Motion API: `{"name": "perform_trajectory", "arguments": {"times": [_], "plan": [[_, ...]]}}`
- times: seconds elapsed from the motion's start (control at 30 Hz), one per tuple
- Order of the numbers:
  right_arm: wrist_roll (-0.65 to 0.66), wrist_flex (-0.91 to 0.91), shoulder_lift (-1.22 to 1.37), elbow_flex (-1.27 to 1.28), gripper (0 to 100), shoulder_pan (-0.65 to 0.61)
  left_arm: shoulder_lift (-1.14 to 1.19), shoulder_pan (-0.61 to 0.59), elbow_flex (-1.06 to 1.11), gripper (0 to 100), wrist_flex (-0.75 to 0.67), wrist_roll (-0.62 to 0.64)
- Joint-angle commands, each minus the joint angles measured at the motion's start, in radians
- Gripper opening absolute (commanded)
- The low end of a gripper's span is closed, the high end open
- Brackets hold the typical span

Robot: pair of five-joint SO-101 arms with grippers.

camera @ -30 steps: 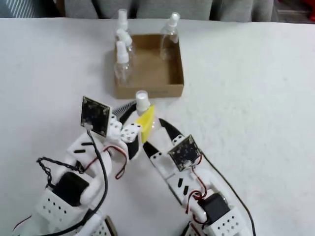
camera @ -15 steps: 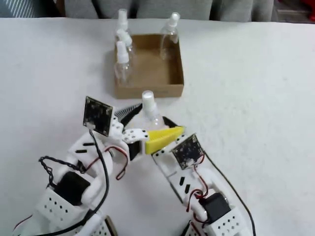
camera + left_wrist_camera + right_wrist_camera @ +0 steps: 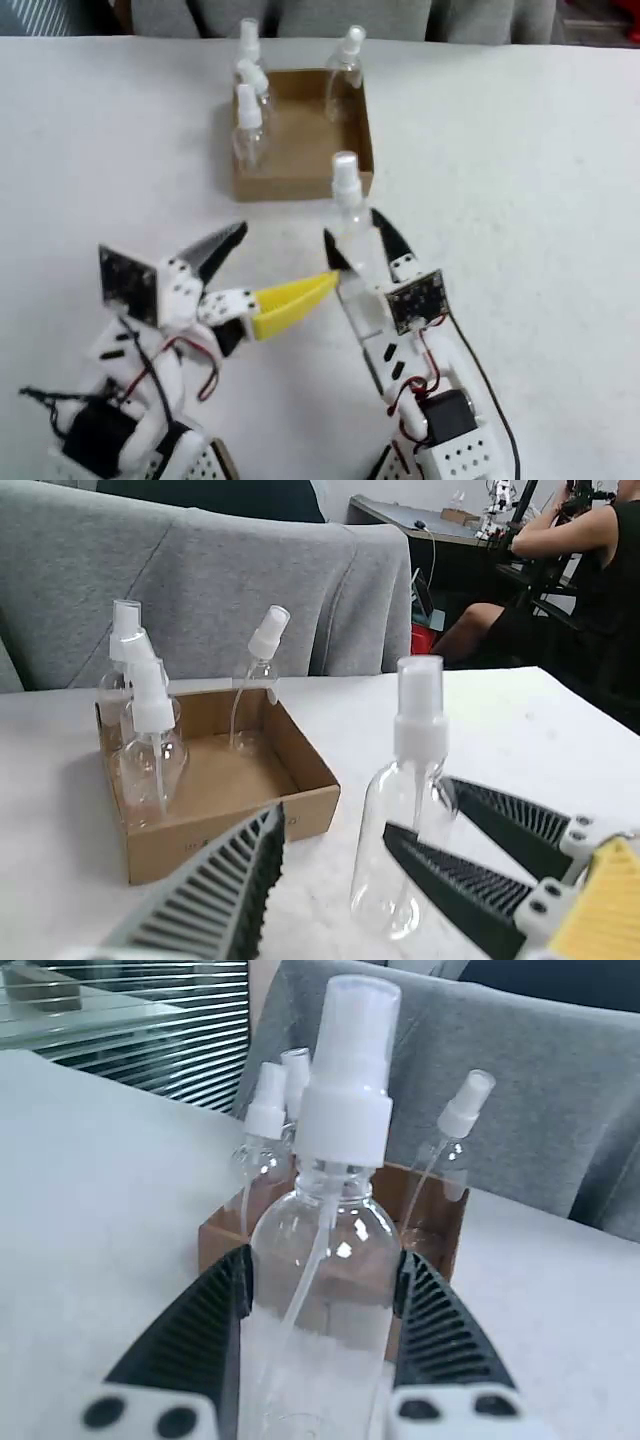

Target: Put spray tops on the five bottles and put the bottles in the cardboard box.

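A clear bottle (image 3: 347,205) with a white spray top stands upright just in front of the cardboard box (image 3: 300,185), near its front right corner. My right gripper (image 3: 352,226) is shut on the bottle's body, one black finger on each side, as the right wrist view shows around the bottle (image 3: 320,1260). My left gripper (image 3: 288,253) is open, left of the bottle and apart from it, its yellow finger (image 3: 295,293) pointing toward the right arm. In the left wrist view the bottle (image 3: 400,810) sits between the right arm's black fingers (image 3: 455,880). Several capped bottles (image 3: 247,120) stand in the box.
The box (image 3: 225,815) sits at the table's far middle, with bare cardboard floor (image 3: 310,135) in its middle and front right. Open white table lies left and right of the arms. A grey fabric-covered chair back (image 3: 250,570) rises behind the table's far edge.
The left gripper let go of the bottle, opened wide and drew back to the left. The right gripper shut on the bottle and carried it right and toward the box.
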Motion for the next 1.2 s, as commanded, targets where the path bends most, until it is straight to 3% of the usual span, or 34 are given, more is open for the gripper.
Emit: {"name": "perform_trajectory", "arguments": {"times": [0.0, 0.1, 0.2, 0.27, 0.37, 0.57, 0.83, 1.03, 1.17], "plan": [[0.003, -0.068, -0.002, -0.003, 1.5, 0.085, -0.128, -0.015, 0.052, 41, 0.15, 0.002], [0.003, -0.081, 0.002, -0.041, 1.5, 0.124, -0.173, -0.016, 0.201, 29, 0.101, 0.0], [0.003, -0.081, 0.002, -0.086, 1.5, 0.157, -0.202, -0.022, 0.324, 10, -0.002, -0.002], [0.003, -0.085, 0.004, -0.11, 1.5, 0.182, -0.205, -0.076, 0.342, 1, -0.023, -0.002], [0.003, -0.09, 0.024, -0.15, 1.5, 0.194, -0.205, -0.183, 0.364, 8, -0.003, -0.002], [0.003, -0.236, 0.275, -0.273, 1.5, 0.185, -0.205, -0.309, 0.502, 2, 0.014, -0.006], [-0.118, -0.57, 0.751, -0.413, 1.5, 0.183, -0.205, -0.38, 0.551, 2, 0.089, -0.224], [-0.117, -0.883, 1.05, -0.479, 1.5, 0.183, -0.205, -0.38, 0.551, 2, 0.094, -0.249], [-0.117, -0.983, 1.256, -0.568, 1.5, 0.183, -0.205, -0.381, 0.551, 2, 0.094, -0.249]]}}
